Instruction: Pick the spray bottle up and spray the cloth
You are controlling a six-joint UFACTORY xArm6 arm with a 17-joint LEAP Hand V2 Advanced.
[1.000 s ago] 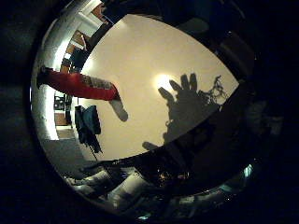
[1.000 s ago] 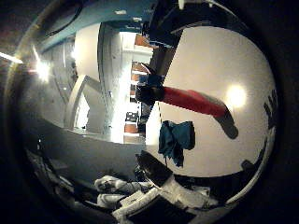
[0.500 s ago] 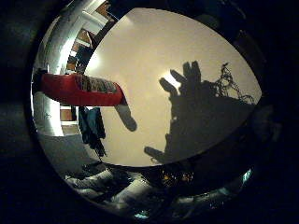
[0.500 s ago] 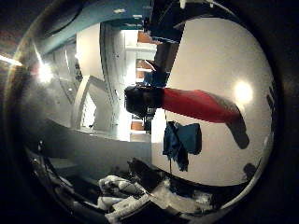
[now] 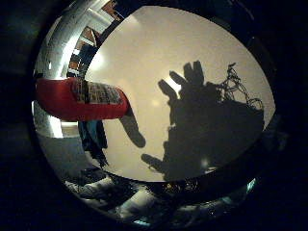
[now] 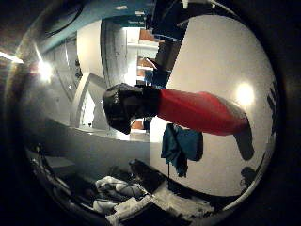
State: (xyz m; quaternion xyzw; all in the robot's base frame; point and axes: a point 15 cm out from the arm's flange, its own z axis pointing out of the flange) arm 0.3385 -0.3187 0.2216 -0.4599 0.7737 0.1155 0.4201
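A red spray bottle (image 6: 193,108) with a black spray head (image 6: 127,105) stands on a white table (image 5: 164,48). It fills a good part of the right thumb side palm view, so it is close to the palm. It also shows in the right little finger side palm view (image 5: 82,98). A dark blue cloth (image 6: 181,146) lies crumpled on the table beside the bottle. White and black parts of my hand (image 6: 122,202) show at the view's edge. The hand's shadow (image 5: 197,106) on the table shows its fingers spread and straight, away from the bottle.
The table's edge runs just past the bottle and the cloth. Beyond it is a room with lit shelves (image 6: 141,66) and a bright lamp (image 6: 42,71). A light spot (image 6: 243,92) shines on the tabletop.
The bottle and cloth have grown larger in both views, so the palm has come closer to the bottle. The hand's shadow has grown too. The bottle and cloth stay where they were.
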